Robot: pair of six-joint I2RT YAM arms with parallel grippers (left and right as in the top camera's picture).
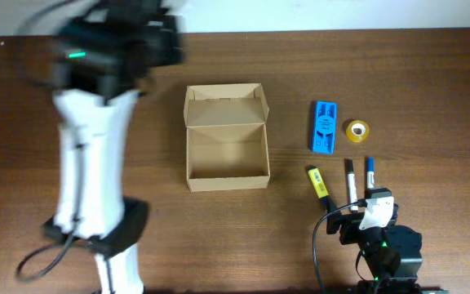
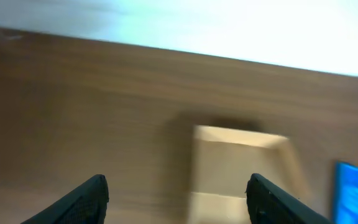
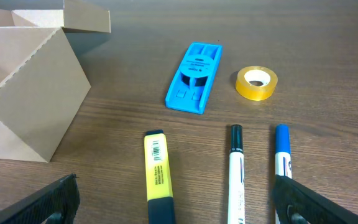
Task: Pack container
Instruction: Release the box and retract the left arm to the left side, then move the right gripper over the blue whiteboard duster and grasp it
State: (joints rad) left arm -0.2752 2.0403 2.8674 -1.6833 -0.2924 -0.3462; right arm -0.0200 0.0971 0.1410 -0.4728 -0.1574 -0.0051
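Found the right gripper spread wide and empty, low over a yellow plastic highlighter, a black-capped white marker and a blue-capped white marker, with a flat blue plastic case and a roll of yellow tape beyond. Saw the left gripper likewise parted, holding nothing, its view blurred. Noted the small tan cardboard box standing open mid-table on the brown wooden table, lid flap raised at its far side, left of the case.

Overhead straight down on table; wrist cams, left high and right low, forward-facing, sharing cardboard box: ahead of left gripper, ahead-left of right gripper.
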